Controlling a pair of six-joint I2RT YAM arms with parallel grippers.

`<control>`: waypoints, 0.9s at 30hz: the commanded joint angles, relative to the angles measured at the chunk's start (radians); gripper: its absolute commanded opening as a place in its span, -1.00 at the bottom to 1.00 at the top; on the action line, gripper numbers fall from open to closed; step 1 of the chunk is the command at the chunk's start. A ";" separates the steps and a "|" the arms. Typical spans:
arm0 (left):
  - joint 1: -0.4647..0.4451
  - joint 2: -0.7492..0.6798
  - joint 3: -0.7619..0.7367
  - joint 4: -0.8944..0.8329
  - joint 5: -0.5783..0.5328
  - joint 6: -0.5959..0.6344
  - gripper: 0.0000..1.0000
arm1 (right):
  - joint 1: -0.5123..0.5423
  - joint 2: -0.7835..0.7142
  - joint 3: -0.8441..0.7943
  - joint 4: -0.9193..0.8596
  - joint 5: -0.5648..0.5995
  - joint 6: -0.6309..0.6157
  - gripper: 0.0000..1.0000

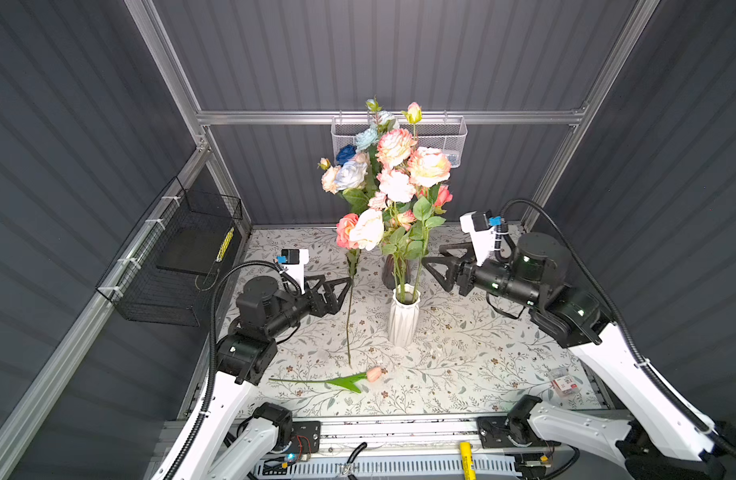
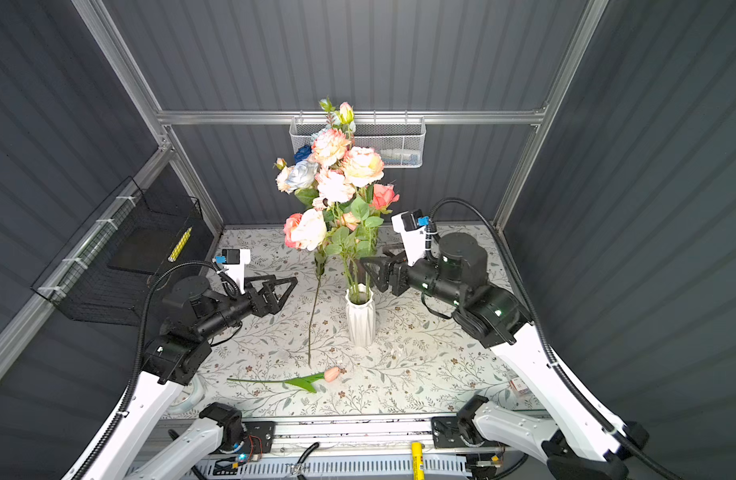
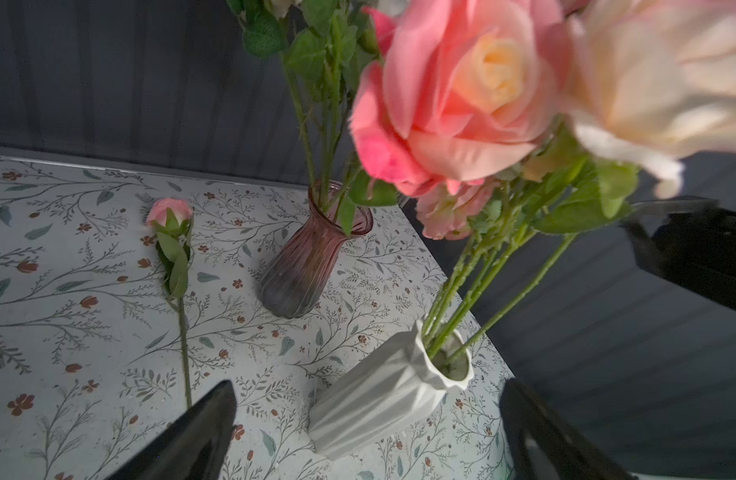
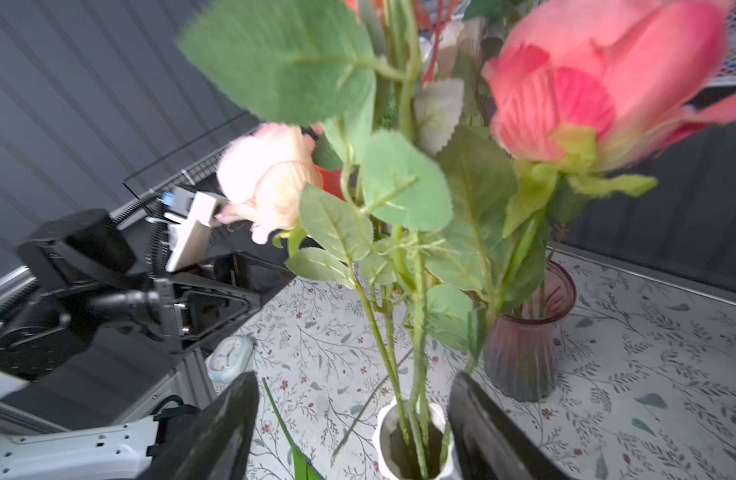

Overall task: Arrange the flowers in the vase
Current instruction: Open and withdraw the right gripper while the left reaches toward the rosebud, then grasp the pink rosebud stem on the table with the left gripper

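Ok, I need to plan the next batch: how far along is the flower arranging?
Done: several stems stand in the white vase. In hand: nothing; left gripper and right gripper are open. Left: a pink-and-cream rose stem standing on the table outside it, a tulip and a rosebud lying flat.

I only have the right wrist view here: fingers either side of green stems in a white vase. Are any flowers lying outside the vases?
Observer: Yes. In both top views a pink tulip lies flat on the table, on the near side of the white vase.
Operator: Only that one?
Observer: No. The left wrist view shows a pink rosebud lying on the table too, off to one side of the purple glass vase.
Operator: Is the left gripper carrying anything?
Observer: No. Its fingers are spread, with nothing held between them.
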 commanded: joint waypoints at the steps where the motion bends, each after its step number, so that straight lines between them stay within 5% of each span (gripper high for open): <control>1: -0.001 0.032 -0.036 0.008 -0.054 -0.023 0.98 | -0.002 -0.054 -0.042 0.046 -0.018 0.018 0.55; 11: -0.003 0.389 -0.181 0.276 -0.166 -0.093 0.49 | -0.002 -0.249 -0.183 0.086 0.036 0.017 0.60; 17: -0.009 0.719 -0.052 0.336 -0.295 -0.046 0.23 | -0.002 -0.297 -0.199 0.059 0.054 0.004 0.61; 27: -0.061 1.051 0.199 0.273 -0.484 0.090 0.15 | -0.003 -0.375 -0.217 0.011 0.089 -0.010 0.61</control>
